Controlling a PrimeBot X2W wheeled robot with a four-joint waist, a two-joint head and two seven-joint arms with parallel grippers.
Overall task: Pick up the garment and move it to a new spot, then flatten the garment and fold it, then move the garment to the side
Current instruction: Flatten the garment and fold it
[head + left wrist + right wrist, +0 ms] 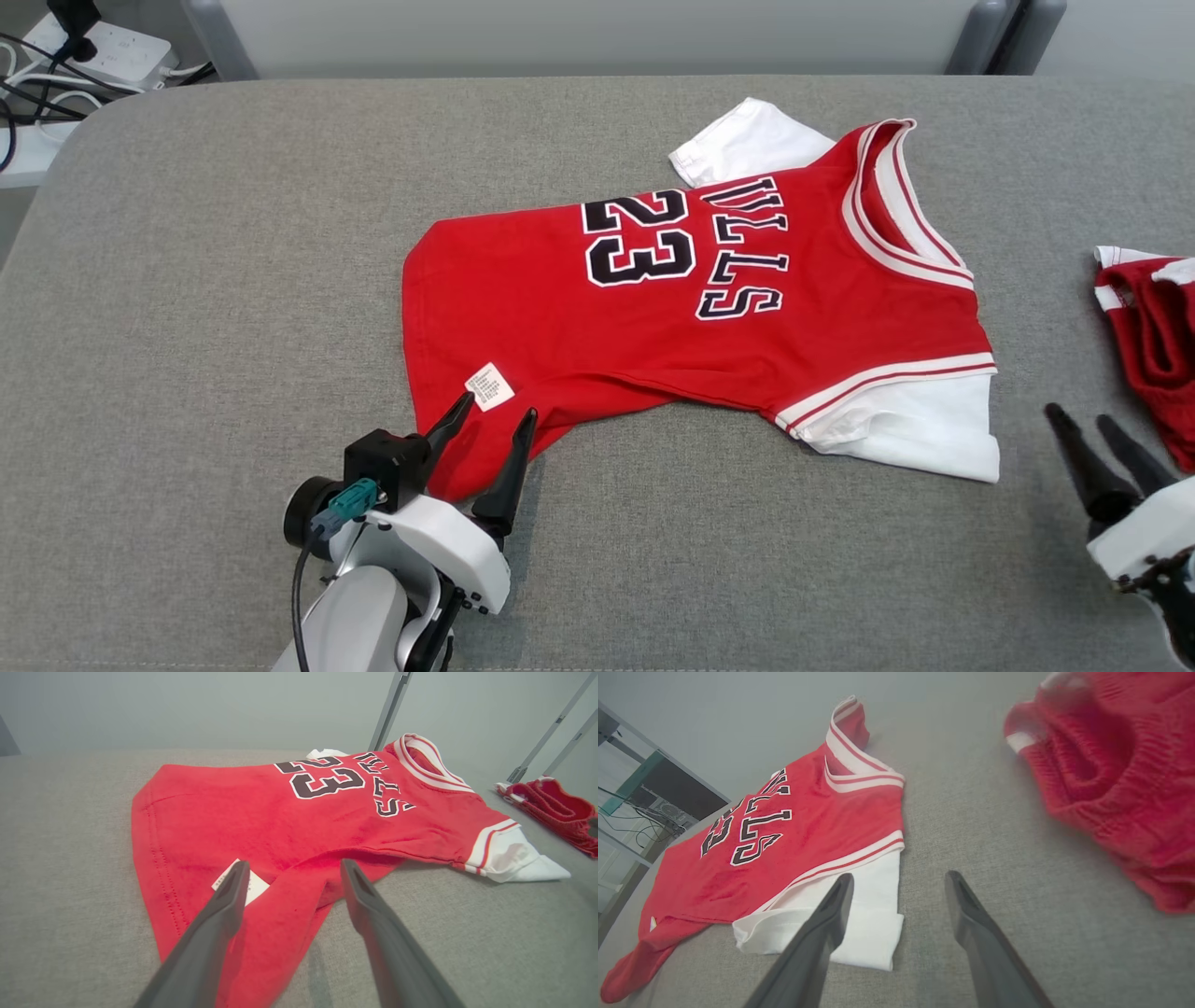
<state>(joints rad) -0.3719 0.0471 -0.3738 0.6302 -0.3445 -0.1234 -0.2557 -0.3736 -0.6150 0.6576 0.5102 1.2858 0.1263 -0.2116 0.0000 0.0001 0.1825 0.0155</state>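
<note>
Left jaws: spread wide and gripping nothing, at 7 o'clock in the head view. My two fingers (512, 467) (219, 914) straddle the nearest hem corner of the red jersey (523, 308) (224, 812) (822, 826); I cannot tell whether they touch the cloth.
Right jaws: also spread and empty, at 4 o'clock. The fingers (1080, 457) (822, 924) hang low over the bench (187, 327), between the near sleeve (915, 420) (518, 858) (873, 905) and the red shorts (1158, 336) (556, 807) (1111, 774).
Jersey: on the bench at the centre of the head view, "23" print up, hem toward 9 o'clock and striped collar toward 2 o'clock. It is mostly flat, with the near hem corner bunched and pointing to 7 o'clock.
Care label (490, 386) (254, 889): white, lying on the red cloth just beside my left fingertip.
Near sleeve: white, at 4 o'clock from the number, with its edge doubled over.
Far sleeve (747, 140): white, poking out at 12 o'clock.
Shorts: crumpled heap at 3 o'clock, apart from the jersey.
Power strip (103, 47): white, at 11 o'clock beyond the bench corner.
</note>
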